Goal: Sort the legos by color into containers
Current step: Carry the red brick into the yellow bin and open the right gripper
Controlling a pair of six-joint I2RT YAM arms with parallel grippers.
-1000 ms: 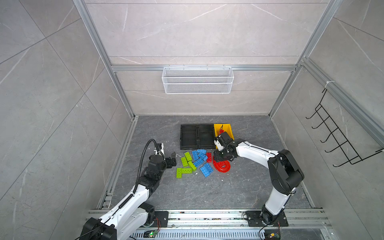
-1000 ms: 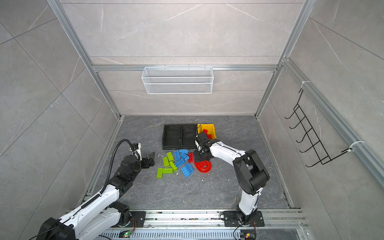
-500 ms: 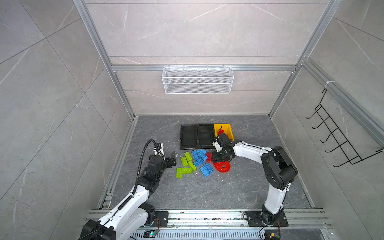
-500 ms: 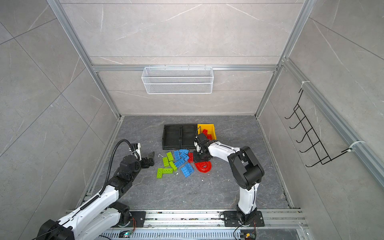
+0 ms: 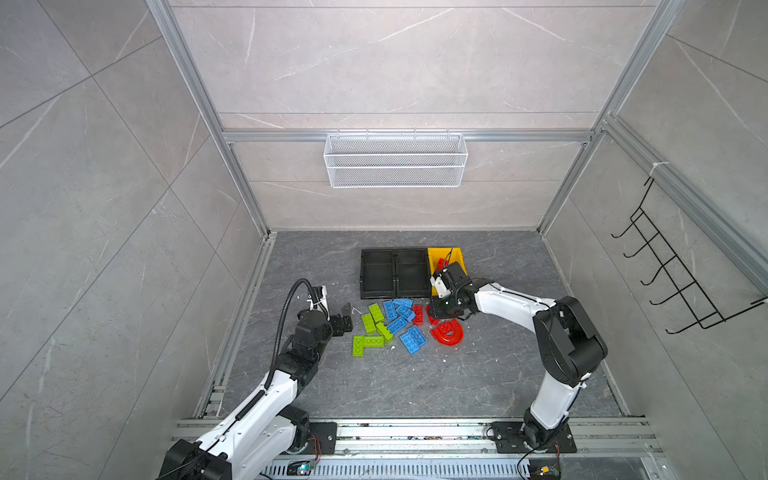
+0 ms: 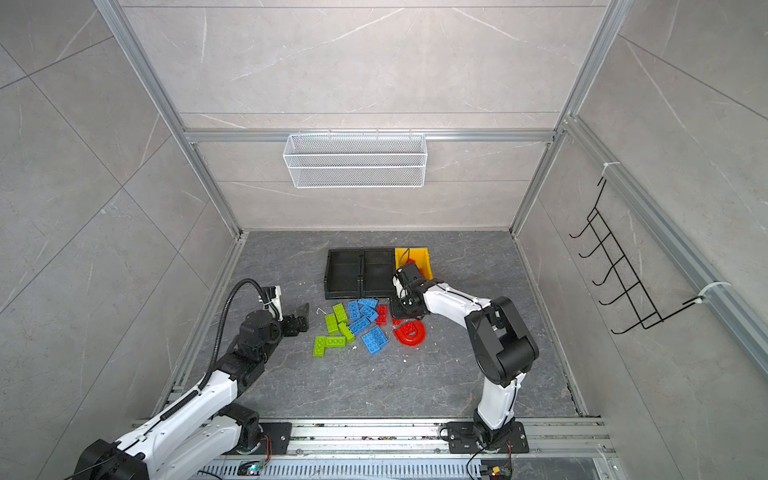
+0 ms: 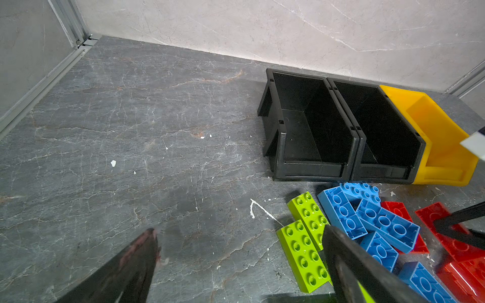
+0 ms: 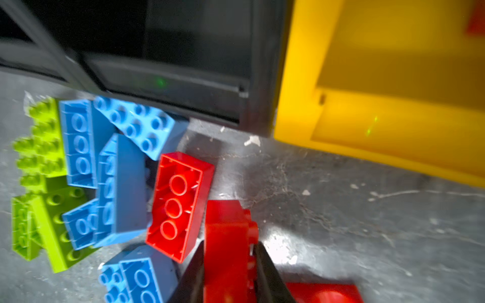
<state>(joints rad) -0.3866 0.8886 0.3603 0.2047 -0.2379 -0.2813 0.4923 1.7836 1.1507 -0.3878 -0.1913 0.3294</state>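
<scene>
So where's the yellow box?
In both top views, the yellow box sits right of centre, pressed against the right-hand black box, just behind the right claw.

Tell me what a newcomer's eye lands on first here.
A bright heap of lime green, blue and red legos lies on the grey floor mid-scene, just in front of two black bins with a yellow bin beside them. At the heap's red edge, the right tool is shut on a red brick.
</scene>
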